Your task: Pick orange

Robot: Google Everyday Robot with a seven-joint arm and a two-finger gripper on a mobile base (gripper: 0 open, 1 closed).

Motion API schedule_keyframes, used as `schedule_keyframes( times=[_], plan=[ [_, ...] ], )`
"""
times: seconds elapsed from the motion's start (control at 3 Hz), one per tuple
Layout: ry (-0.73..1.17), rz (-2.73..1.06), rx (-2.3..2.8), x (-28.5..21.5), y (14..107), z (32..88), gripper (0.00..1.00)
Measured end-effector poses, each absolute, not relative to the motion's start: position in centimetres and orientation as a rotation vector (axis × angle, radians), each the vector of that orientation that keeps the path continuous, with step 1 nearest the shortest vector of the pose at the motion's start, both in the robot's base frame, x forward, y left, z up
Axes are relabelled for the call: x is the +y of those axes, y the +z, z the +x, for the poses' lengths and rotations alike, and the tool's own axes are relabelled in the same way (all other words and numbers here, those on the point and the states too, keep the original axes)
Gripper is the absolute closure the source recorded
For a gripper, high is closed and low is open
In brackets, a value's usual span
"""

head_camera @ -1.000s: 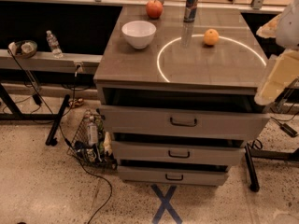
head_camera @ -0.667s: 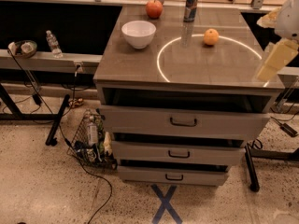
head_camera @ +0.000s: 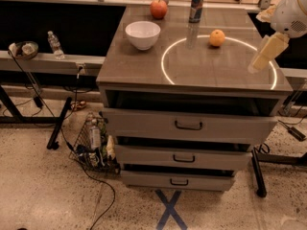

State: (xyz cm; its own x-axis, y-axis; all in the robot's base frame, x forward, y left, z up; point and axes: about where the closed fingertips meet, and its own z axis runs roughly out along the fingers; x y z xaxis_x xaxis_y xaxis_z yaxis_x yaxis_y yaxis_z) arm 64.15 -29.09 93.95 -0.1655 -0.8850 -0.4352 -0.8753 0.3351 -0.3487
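The orange [head_camera: 217,38] is small, round and bright orange-yellow. It lies on the grey cabinet top [head_camera: 144,63], right of centre, just inside the far part of a thin white ring [head_camera: 165,56]. My gripper [head_camera: 263,57] hangs from a white rounded arm [head_camera: 290,13] at the right edge of the camera view. It is over the cabinet top's right side, to the right of the orange and nearer to me, apart from it. It holds nothing that I can see.
A white bowl [head_camera: 142,34] stands at the top's left, a red-orange apple [head_camera: 159,8] behind it, and a tall can [head_camera: 195,5] behind the orange. The upper drawer [head_camera: 187,126] is pulled out. A wire basket [head_camera: 93,143] and cables lie on the floor to the left.
My gripper has moved forward, slightly down and to the left, from beside the cabinet's right edge to over its top, closer to the orange. Nothing else has moved.
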Motion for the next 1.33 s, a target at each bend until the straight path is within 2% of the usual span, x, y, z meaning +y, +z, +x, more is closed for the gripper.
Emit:
schedule_keyframes(
  times=[0.33, 1.33],
  plan=[
    [0.004, -1.485, 2.038, -28.9, 93.5, 65.0, 0.0],
    [0.189, -1.009, 1.944, -28.1, 89.7, 79.6, 0.0]
  ],
)
